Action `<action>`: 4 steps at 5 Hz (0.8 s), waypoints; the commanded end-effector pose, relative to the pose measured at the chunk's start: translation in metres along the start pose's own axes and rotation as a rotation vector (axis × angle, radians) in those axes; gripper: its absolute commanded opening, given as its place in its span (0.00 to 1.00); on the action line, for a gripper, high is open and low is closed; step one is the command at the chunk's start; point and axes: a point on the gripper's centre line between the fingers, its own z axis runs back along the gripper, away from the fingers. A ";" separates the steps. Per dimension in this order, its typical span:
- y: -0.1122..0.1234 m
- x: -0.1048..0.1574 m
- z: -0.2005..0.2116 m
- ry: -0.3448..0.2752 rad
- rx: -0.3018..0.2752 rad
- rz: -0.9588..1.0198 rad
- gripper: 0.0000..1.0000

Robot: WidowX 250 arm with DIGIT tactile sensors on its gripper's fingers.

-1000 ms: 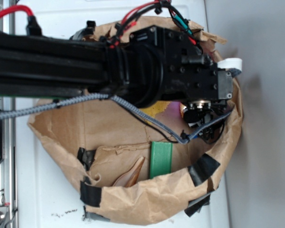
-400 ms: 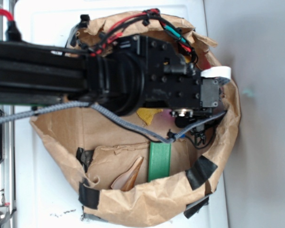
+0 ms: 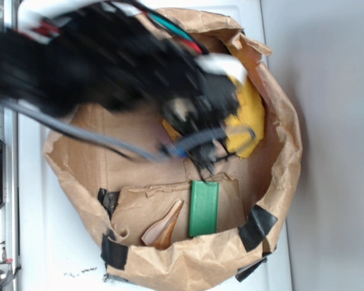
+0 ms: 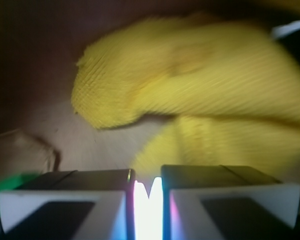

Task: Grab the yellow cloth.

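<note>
Fingers (image 4: 65, 200) of the gripper (image 4: 148, 192) nearly together — empty — yellow cloth (image 4: 214, 90) just beyond, inside the paper bag (image 3: 284, 157).

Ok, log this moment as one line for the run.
gripper: nearly closed, nothing visibly held | yellow cloth: bunched in paper bag | green block: untouched

The black arm (image 3: 79, 60) reaches in from the left of the exterior view, heavily blurred. Its gripper (image 4: 148, 200) points down in the wrist view, the two fingers (image 4: 80, 200) nearly together with only a thin bright slit between them.
</note>
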 end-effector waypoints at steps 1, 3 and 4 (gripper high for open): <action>0.008 -0.002 0.034 -0.035 0.028 -0.019 0.00; 0.006 0.005 0.011 0.023 0.056 0.133 1.00; 0.009 0.017 -0.001 0.011 -0.004 0.378 1.00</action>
